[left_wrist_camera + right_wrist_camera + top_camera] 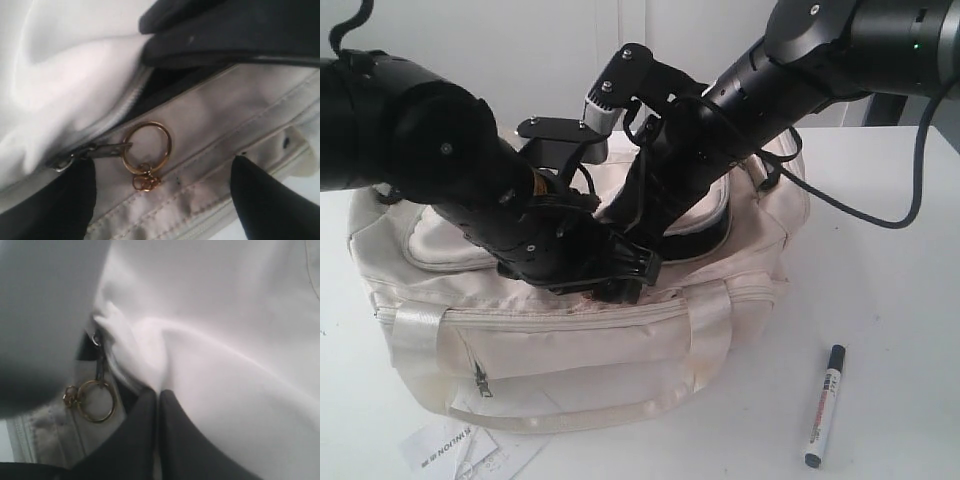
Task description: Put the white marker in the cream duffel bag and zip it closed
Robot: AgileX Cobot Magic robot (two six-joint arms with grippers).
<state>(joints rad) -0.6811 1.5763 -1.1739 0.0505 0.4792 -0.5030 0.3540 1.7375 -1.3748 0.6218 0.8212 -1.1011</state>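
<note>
**Zip pull not yet gripped; marker outside the bag**

Nearest: the white marker (825, 404) lies flat on the tabletop (910, 330), to the right of the cream duffel bag (570, 345) and apart from it.

Step in hand, as I judge it: opening the top zip wider. The left tool (165, 197) is spread wide. Its fingers straddle the gold ring (146, 147) on the zip pull (102, 150), and nothing is gripped. It should close squarely on ring or pull, then draw along the zip line, not upward.

Beyond it, the right tool (157, 402) is pressed together, seemingly nipping a fold of the top flap (225, 340). Holding that cloth taut should keep the slider from snagging. Dark lining (165, 82) shows in the gap.
</note>
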